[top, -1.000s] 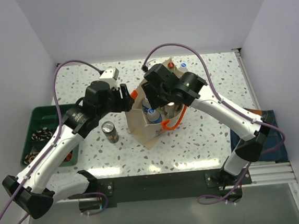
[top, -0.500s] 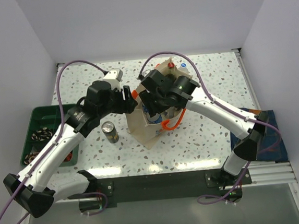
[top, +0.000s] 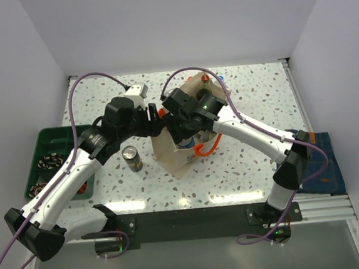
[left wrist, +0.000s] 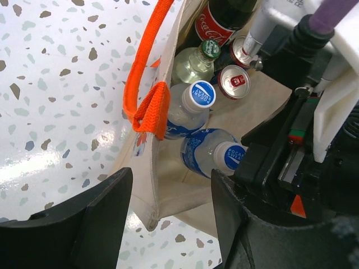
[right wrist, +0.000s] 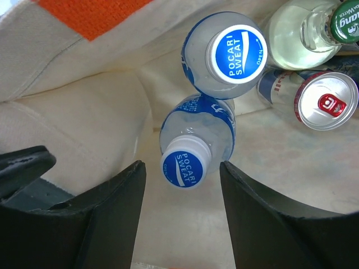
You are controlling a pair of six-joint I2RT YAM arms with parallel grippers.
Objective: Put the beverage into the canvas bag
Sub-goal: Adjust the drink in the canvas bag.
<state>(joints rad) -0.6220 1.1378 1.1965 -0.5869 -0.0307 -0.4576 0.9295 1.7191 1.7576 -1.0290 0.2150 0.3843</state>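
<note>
The beverage (right wrist: 197, 131), a clear ribbed plastic bottle with a blue label and a white-and-blue screw cap, lies tilted inside the canvas bag (right wrist: 84, 112). Its cap points up toward me and its lower end is against a second bottle (right wrist: 224, 56) of the same kind, which stands upright. Beside those sit a glass bottle (right wrist: 305, 31), clear with a green crown cap, and a shiny red-tabbed can (right wrist: 322, 101). The bag's cloth is coarse, beige and creased, with a woven orange strap (left wrist: 147, 84) along its rim.

My right gripper (right wrist: 180, 168) hangs in the bag's mouth above the tilted bottle, its black fingers spread and pinching nothing. My left gripper (left wrist: 171, 176) is spread too, with the bag's rim corner between its fingers; I cannot tell whether they touch the cloth.

A grey can (top: 131, 159) stands on the speckled table (top: 245, 166) just left of the bag, near a green tray (top: 49, 134).
</note>
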